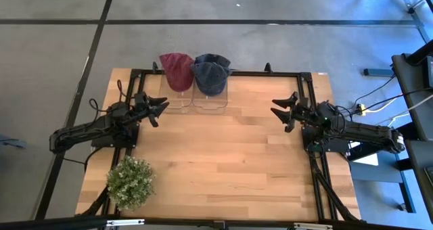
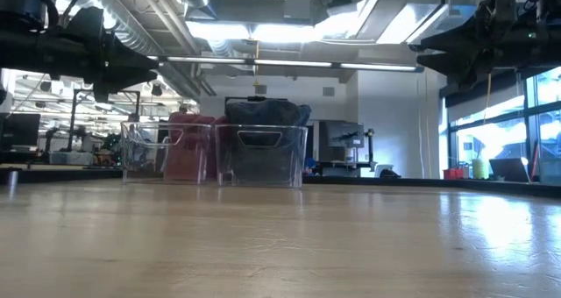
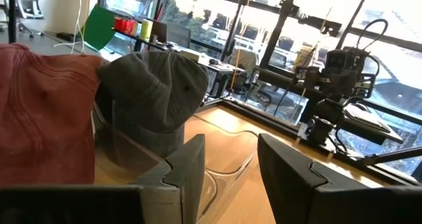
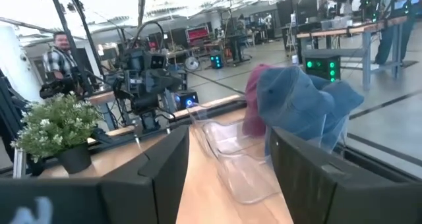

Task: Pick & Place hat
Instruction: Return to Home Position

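Observation:
A dark red hat sits in a clear bin at the table's far edge. Beside it a dark blue-grey hat sits in a second clear bin; each hat rests with its lower part inside its bin and bulges above the rim. The low view shows both bins with the red hat and the blue hat. My left gripper hovers open at the table's left, near the red hat's bin. My right gripper hovers open at the right side. Both touch nothing.
A potted green plant stands at the table's near left corner. A black frame rail runs along the table's far edge and sides. The wooden tabletop between the arms is bare. A person stands in the room behind.

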Available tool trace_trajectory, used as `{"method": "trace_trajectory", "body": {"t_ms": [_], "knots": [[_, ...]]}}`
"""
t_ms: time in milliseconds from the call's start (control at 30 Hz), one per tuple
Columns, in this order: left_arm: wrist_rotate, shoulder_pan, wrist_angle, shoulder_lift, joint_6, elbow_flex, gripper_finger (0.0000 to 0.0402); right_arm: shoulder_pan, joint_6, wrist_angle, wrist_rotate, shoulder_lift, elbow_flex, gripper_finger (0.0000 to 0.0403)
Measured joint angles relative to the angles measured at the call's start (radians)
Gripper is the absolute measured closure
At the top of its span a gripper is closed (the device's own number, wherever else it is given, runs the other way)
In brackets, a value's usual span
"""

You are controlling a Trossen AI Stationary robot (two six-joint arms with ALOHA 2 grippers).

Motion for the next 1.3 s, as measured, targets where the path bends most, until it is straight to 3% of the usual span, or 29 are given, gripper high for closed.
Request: {"method": "trace_trajectory", "body": {"t_ms": [400, 733, 1033, 1167, 1300], "knots": [[0.010, 0.000, 0.000, 0.000, 0.000, 0.000, 0.0265, 0.000, 0.023, -0.106, 0.078, -0.130, 0.000, 0.0192], [-0.078, 0.000, 0.001, 0.000, 0.018, 0.000, 0.0265, 0.000, -0.006, -0.133, 0.132, -0.113, 0.000, 0.0192], [-0.078, 0.000, 0.004, 0.000, 0.019, 0.000, 0.0265, 0.001, 0.044, -0.231, 0.131, -0.102, -0.001, 0.0192], [-0.078, 0.000, 0.012, 0.000, 0.026, 0.000, 0.0265, 0.001, 0.001, -0.213, 0.153, -0.103, -0.001, 0.0192], [-0.079, 0.000, 0.040, 0.000, 0.049, 0.000, 0.0265, 0.001, -0.034, -0.054, 0.169, -0.104, -0.083, 0.0192]]}}
